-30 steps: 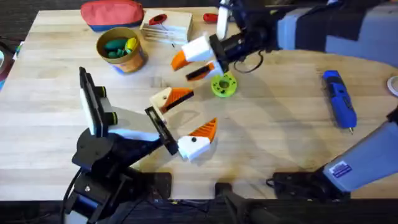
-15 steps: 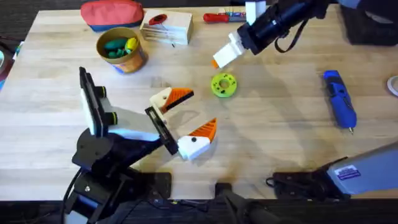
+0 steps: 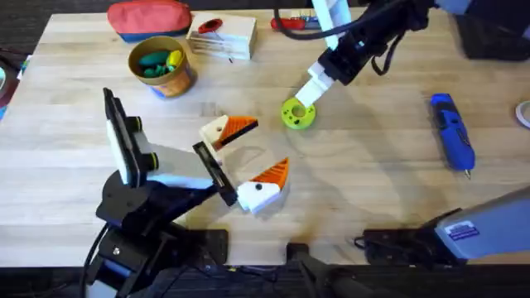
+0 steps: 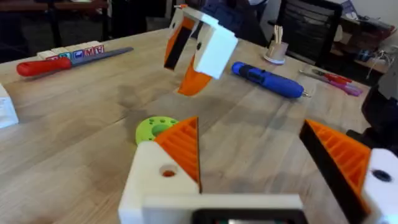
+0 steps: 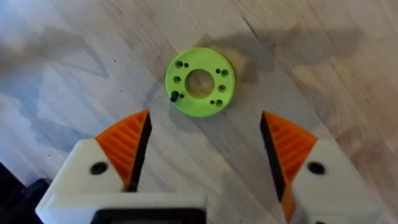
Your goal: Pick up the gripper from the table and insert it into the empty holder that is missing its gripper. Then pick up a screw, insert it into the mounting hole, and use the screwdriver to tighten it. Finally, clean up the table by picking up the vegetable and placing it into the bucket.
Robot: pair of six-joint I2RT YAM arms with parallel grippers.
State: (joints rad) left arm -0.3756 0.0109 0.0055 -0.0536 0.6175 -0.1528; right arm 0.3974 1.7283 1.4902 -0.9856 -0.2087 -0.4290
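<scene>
The small orange gripper piece cannot be made out on the bare wood, and no plain white holder without a pad shows either, so I cannot tell where they are. What lies in play is the green ring (image 5: pixel 199 82), flat on the table near its middle, with the right gripper (image 5: pixel 204 124) hanging directly above it, jaws spread wide and holding nothing. The move in hand looks like a descent onto the small black screw standing in that ring. To do it well, the arm should keep the screw centred between the two pads, come straight down until they straddle it, and only then close, since a small screw slips away if one pad lands first. The left gripper (image 3: pixel 258 149) rests nearer the bases, also open and empty. The blue screwdriver (image 3: pixel 451 132) lies well apart at the right side, and the bucket (image 3: pixel 178 81) stands at the far left, with green and yellow pieces inside it. By count: one ring, one blue screwdriver, one red-handled tool with a long flat blade, one bucket, one red pouch (image 3: pixel 149 18), and four orange pads, two on each gripper.
</scene>
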